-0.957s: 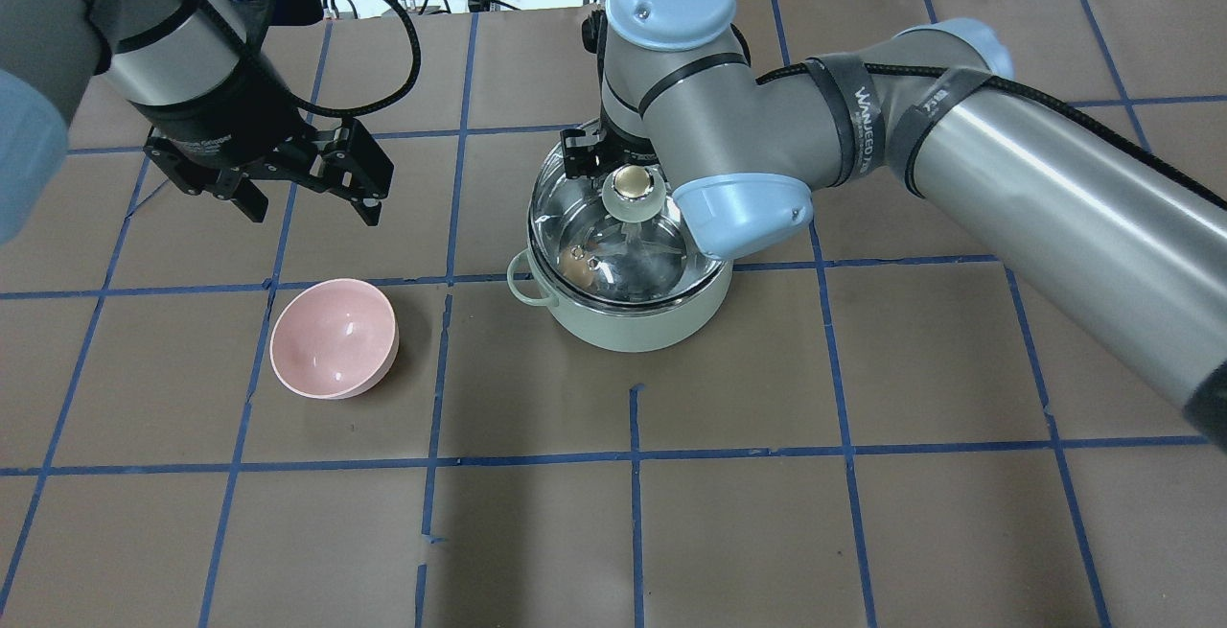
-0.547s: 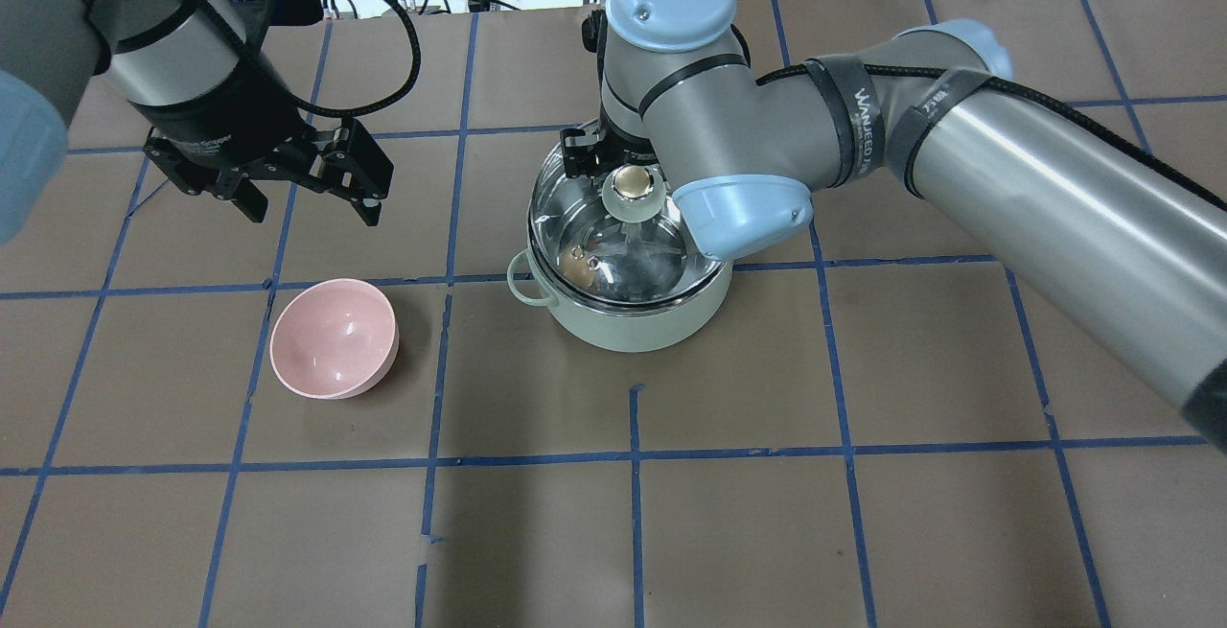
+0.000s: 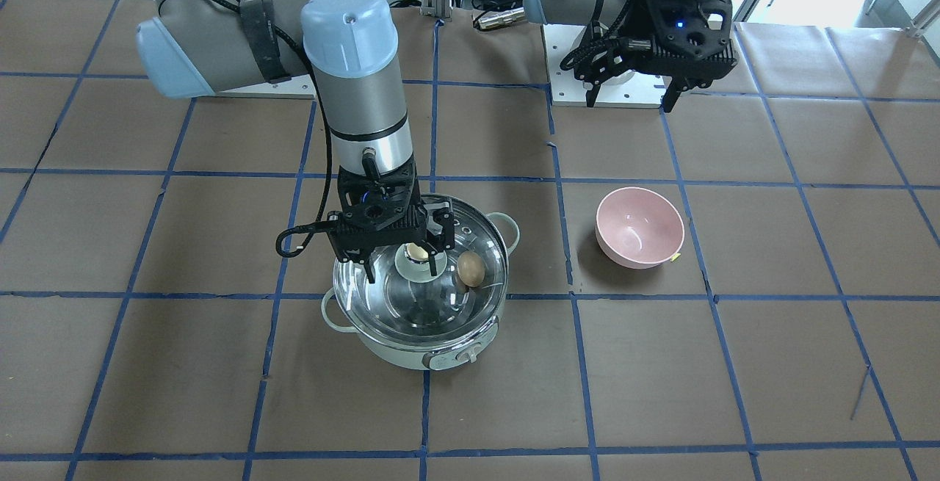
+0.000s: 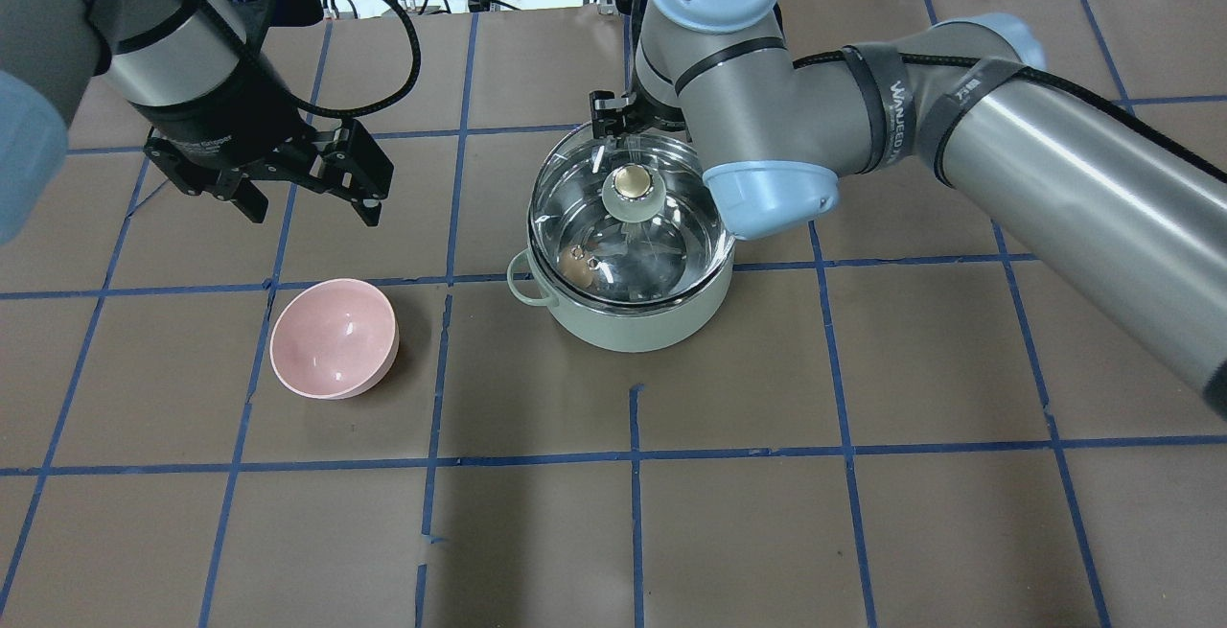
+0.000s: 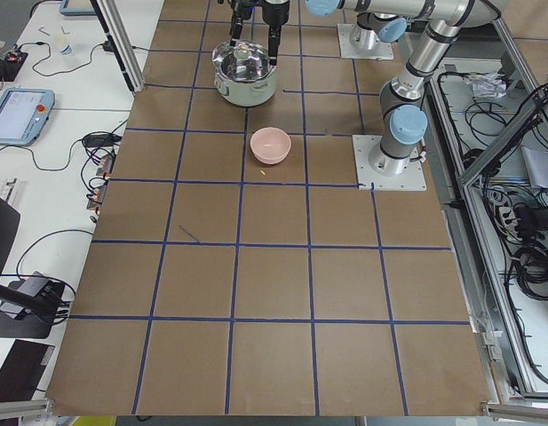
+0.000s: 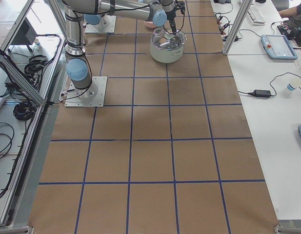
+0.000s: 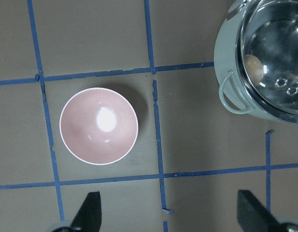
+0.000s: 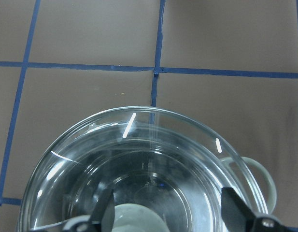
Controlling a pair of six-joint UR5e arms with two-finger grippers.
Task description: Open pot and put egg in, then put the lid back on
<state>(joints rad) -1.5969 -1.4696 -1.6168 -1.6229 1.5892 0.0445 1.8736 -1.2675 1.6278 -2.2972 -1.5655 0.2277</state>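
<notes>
The mint-green pot (image 4: pixel 628 321) stands mid-table with the glass lid (image 4: pixel 666 235) lying on it. The light-brown egg (image 4: pixel 575 267) lies inside against the wall, seen through the glass; it also shows in the front view (image 3: pixel 471 268) and the left wrist view (image 7: pixel 253 67). My right gripper (image 3: pixel 402 264) is open just above the lid, its fingers just past the far side of the golden-beige knob (image 4: pixel 632 183) without gripping it. The right wrist view shows the fingers spread wide over the lid (image 8: pixel 153 145). My left gripper (image 4: pixel 312 209) is open and empty, above the table left of the pot.
An empty pink bowl (image 4: pixel 334 338) sits on the brown paper front-left of the pot, below my left gripper; it also shows in the left wrist view (image 7: pixel 98 125). The pot's control panel (image 3: pixel 459 355) faces away from the robot. Cables lie beyond the table's far edge.
My right arm has drawn back from the knob toward the far side. The lid stays on the pot. My left arm has not moved.
</notes>
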